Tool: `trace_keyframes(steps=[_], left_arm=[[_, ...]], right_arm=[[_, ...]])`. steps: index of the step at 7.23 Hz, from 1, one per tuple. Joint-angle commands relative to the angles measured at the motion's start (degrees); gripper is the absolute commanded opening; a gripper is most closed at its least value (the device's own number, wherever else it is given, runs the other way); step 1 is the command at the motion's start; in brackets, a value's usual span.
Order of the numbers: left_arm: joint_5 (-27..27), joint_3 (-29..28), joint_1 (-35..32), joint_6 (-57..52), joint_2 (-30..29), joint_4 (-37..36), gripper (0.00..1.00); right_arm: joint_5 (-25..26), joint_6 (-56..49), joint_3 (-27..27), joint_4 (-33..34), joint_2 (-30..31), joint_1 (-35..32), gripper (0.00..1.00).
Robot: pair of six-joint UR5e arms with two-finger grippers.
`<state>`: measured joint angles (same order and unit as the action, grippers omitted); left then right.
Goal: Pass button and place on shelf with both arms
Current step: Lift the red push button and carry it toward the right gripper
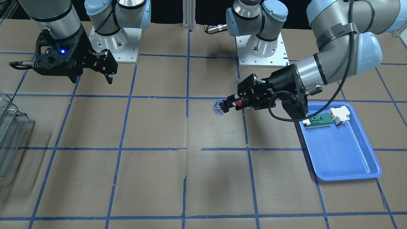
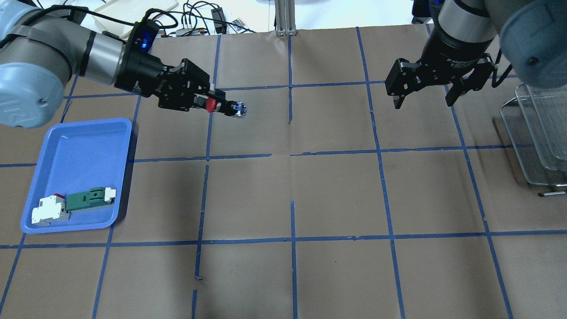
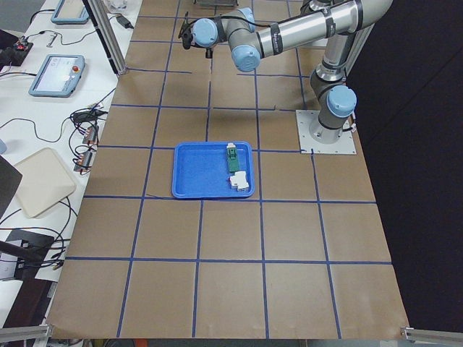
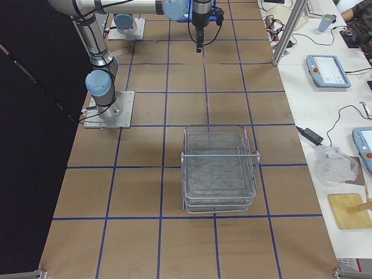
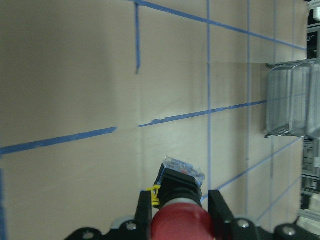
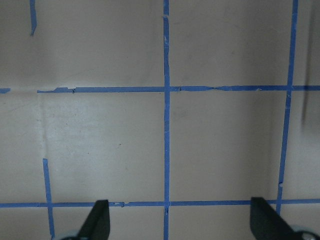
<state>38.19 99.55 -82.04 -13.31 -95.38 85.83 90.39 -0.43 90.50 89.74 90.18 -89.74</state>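
Observation:
My left gripper (image 2: 215,105) is shut on the button (image 2: 226,107), held tilted downward above the table with the red head between the fingers and the bluish base pointing toward the table's middle. It shows in the front view (image 1: 226,106) and in the left wrist view (image 5: 179,200). My right gripper (image 2: 423,96) is open and empty, hanging fingers down above the table; its fingertips (image 6: 100,220) show wide apart in the right wrist view. The wire-mesh shelf (image 2: 538,137) stands at the table's right end, also seen in the right side view (image 4: 219,168).
A blue plastic tray (image 2: 66,146) sits below my left arm and holds a green-and-white connector piece (image 2: 88,199) and a white block (image 2: 48,212). Blue tape lines grid the brown table. Both arm bases (image 1: 261,44) stand at the rear edge.

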Motion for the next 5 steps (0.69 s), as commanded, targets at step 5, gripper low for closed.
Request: trace_keyframes(steps=[5], left_arm=[[-15.3,0.8,-12.0,38.8,0.2,-31.3,0.01]], right_arm=[[-7.2,-2.5,-0.1,-0.9,-0.2,4.0,1.00]])
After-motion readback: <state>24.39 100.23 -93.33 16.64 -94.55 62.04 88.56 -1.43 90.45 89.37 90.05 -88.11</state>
